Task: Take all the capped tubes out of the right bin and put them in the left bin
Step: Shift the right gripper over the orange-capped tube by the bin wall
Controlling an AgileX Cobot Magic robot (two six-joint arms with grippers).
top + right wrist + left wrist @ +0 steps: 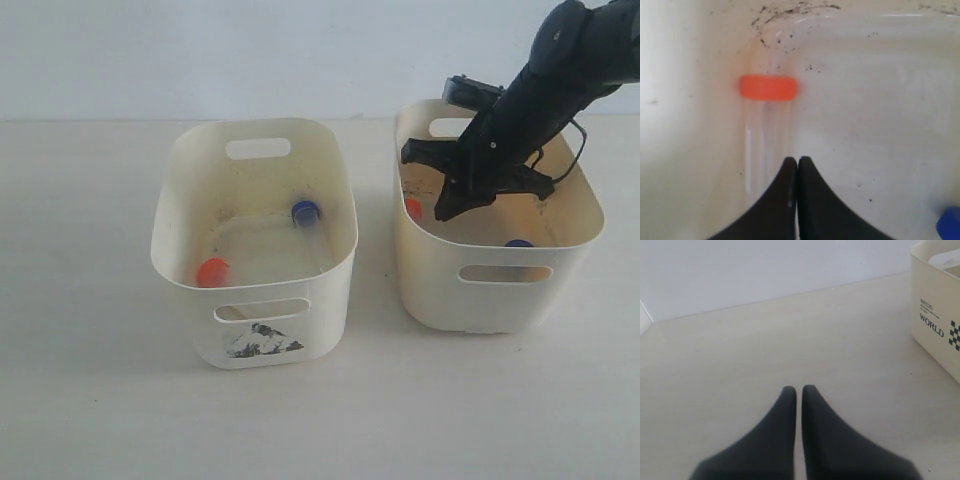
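Note:
The right bin (500, 300) holds two capped tubes: an orange-capped one (413, 208) by its left wall and a blue-capped one (518, 243) near its front wall. My right gripper (441, 213) reaches down inside this bin. In the right wrist view it (797, 161) is shut and empty, its tips just beside the clear body of the orange-capped tube (767, 87); a blue cap (949, 224) shows at the edge. The left bin (260, 340), with its sticker, holds an orange-capped tube (212, 271) and a blue-capped tube (305, 211). My left gripper (799, 389) is shut over bare table.
A cream bin wall printed WORLD (935, 315) stands to one side in the left wrist view. The two bins stand side by side on a pale table (90, 400) with a narrow gap between them. A white wall runs behind.

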